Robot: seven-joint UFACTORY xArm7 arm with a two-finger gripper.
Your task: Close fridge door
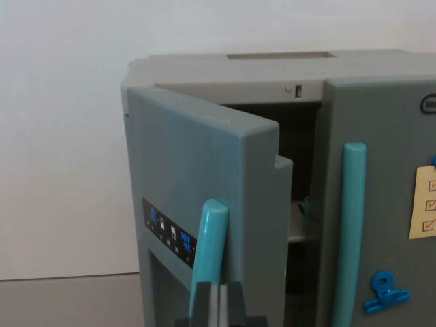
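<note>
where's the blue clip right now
In the wrist view the blue clip sits at the lower right, on the shut right door, just right of its teal handle and below the yellow note.

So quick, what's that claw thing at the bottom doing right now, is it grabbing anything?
Gripper: its dark fingers sit close together just below the left door's teal handle; whether it is pinching the handle cannot be told.
</note>
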